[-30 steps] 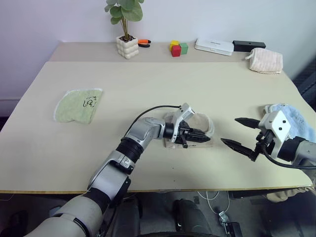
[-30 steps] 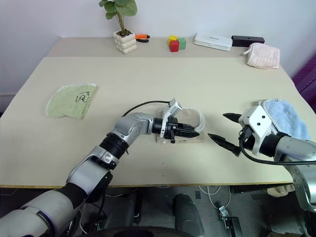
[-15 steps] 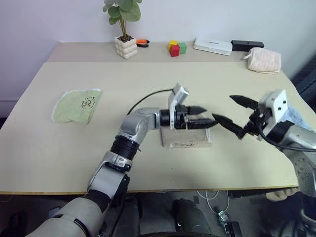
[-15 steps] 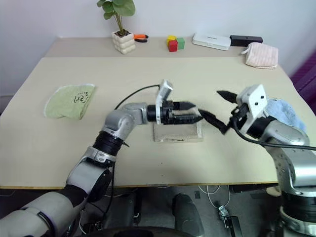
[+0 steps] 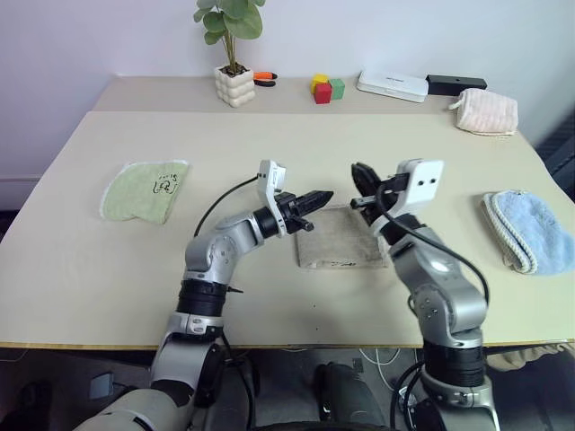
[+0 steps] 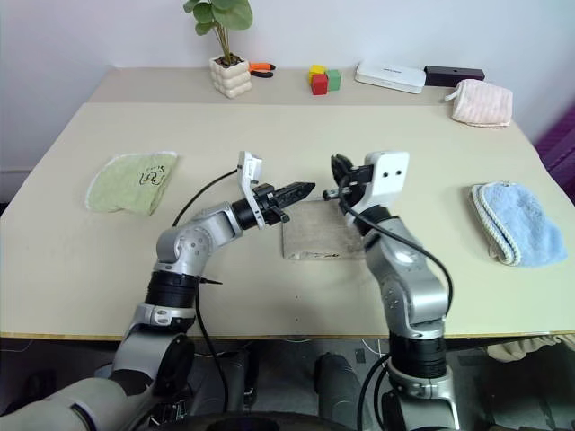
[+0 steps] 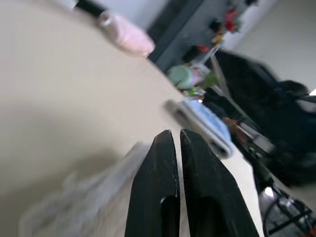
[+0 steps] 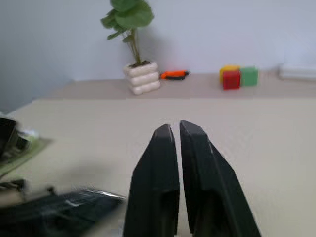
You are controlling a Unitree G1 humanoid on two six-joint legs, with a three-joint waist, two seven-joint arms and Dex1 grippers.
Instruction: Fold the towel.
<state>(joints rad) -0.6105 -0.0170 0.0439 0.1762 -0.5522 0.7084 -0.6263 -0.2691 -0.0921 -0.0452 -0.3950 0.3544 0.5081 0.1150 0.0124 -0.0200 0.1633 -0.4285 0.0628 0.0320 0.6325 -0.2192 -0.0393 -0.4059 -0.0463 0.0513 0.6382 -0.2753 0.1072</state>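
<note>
The towel (image 5: 341, 238), a beige-tan terry piece folded into a compact, roughly square pad with a nubbly surface, lay flat on the smooth cream table (image 5: 269, 144), near the front edge and about midway across. Both grippers were raised above it and held nothing. The left gripper (image 5: 316, 197) was seen with its two tapered black fingers pressed together, tips by the towel's far-left corner. The right gripper (image 5: 359, 175) was likewise closed, its fingers pointed away over the towel's far right corner; in the right wrist view the fingers (image 8: 170, 163) met almost flush.

A small light-green cloth (image 5: 144, 190) with dark print, rounded at one end, was spread well to the left. A fluffy light-blue towel (image 5: 530, 229) with white ribbed trim lay well to the right. Along the back were set a leafy plant in a bulbous white pot (image 5: 233, 85), an orange-handled tool (image 5: 263, 77), coloured blocks (image 5: 325, 88), a flat white box (image 5: 392, 85) and a folded pink cloth (image 5: 486, 111).
</note>
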